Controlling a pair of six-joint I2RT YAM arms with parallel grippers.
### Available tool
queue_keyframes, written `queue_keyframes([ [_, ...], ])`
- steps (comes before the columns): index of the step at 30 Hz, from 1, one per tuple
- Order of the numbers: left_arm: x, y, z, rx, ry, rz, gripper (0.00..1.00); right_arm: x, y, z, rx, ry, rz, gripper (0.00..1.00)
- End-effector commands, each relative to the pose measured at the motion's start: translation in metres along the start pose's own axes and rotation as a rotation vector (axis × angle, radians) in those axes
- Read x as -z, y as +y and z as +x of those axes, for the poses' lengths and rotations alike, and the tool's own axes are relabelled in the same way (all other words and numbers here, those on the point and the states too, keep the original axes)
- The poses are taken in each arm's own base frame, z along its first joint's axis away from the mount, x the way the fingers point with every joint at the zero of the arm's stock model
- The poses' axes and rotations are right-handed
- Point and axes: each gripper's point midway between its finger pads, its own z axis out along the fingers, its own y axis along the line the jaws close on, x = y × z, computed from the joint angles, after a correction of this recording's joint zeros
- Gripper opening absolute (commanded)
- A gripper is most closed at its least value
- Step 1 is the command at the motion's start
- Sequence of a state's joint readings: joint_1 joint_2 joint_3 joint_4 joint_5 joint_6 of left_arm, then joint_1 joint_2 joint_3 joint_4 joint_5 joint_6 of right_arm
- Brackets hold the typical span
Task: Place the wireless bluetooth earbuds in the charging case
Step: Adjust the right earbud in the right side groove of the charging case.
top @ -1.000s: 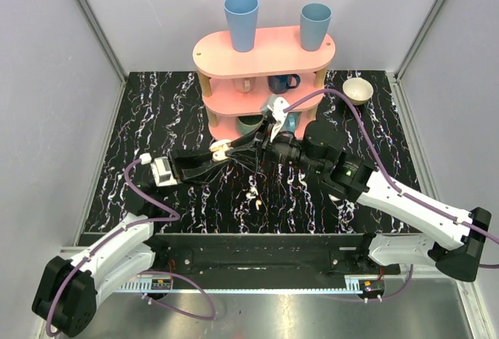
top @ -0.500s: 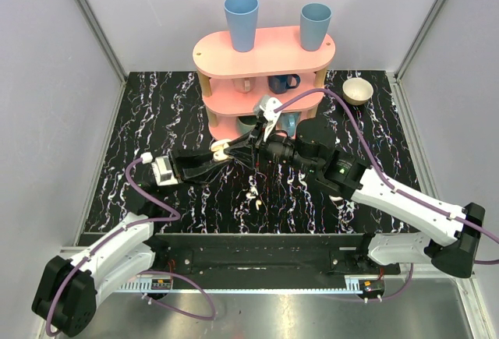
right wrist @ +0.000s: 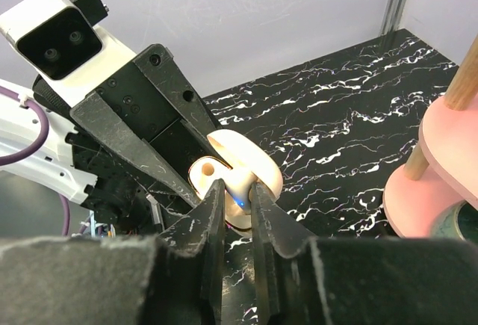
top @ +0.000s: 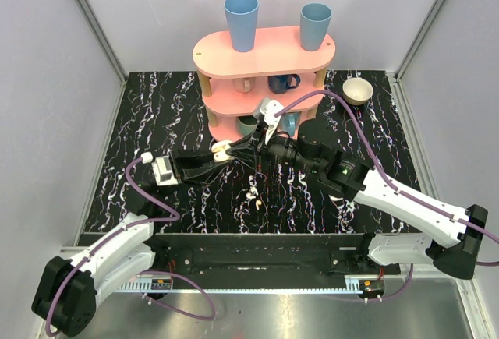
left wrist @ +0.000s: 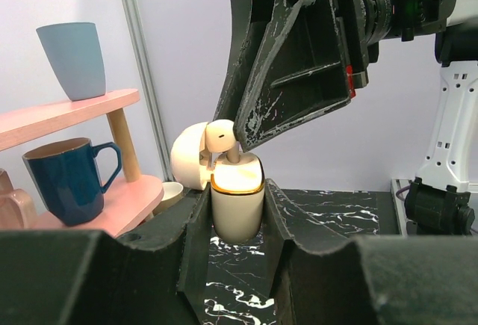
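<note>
Under the right pincer (top: 236, 146) spreads a black tabletop (top: 156, 113) veined with white; just beyond the pincer stands a pink three-tier shelf (top: 265, 52) on wooden posts; plain pale grey walls (top: 78, 58) close in behind it and well off to both sides, evenly lit.

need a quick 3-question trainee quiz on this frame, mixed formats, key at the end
1. True or false: the charging case is closed.
2. The right arm's jaws are shut on: A) a mug, B) an earbud, C) a bowl.
3. Fill in: the left arm's jaws clamp the ____, holding it upright.

Key: 1 false, it stands open; 2 B, with the earbud right at the case's opening; 3 charging case.
</note>
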State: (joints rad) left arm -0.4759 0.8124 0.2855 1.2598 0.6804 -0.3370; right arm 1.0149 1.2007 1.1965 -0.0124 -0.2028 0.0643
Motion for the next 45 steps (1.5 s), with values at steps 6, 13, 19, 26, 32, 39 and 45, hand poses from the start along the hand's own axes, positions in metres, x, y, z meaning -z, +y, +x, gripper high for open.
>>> queue_keyframes([
  [6, -0.009, -0.018, -0.051, -0.089, -0.151, 0.089, 0.0, 0.007, 0.002, 0.004, 0.04, 0.028, -0.007, 0.34],
  [13, -0.008, -0.017, -0.049, -0.089, -0.147, 0.082, 0.0, 0.023, -0.002, -0.015, 0.065, -0.035, 0.039, 0.5],
  [19, -0.009, -0.016, -0.048, -0.089, -0.142, 0.08, 0.0, 0.036, -0.002, -0.036, 0.069, -0.111, 0.064, 0.55],
  [26, -0.01, -0.012, -0.044, -0.088, -0.131, 0.066, 0.0, 0.024, 0.007, -0.05, -0.016, -0.166, 0.017, 0.49],
  [32, -0.009, -0.006, -0.04, -0.099, -0.111, 0.037, 0.0, 0.007, 0.001, -0.034, -0.069, -0.122, 0.104, 0.47],
  [39, -0.01, -0.003, -0.038, -0.1, -0.102, 0.026, 0.0, 0.006, 0.006, -0.032, -0.058, -0.133, 0.095, 0.49],
  [45, -0.01, -0.004, -0.036, -0.091, -0.097, 0.031, 0.0, 0.007, 0.0, -0.038, -0.039, -0.159, 0.126, 0.49],
])
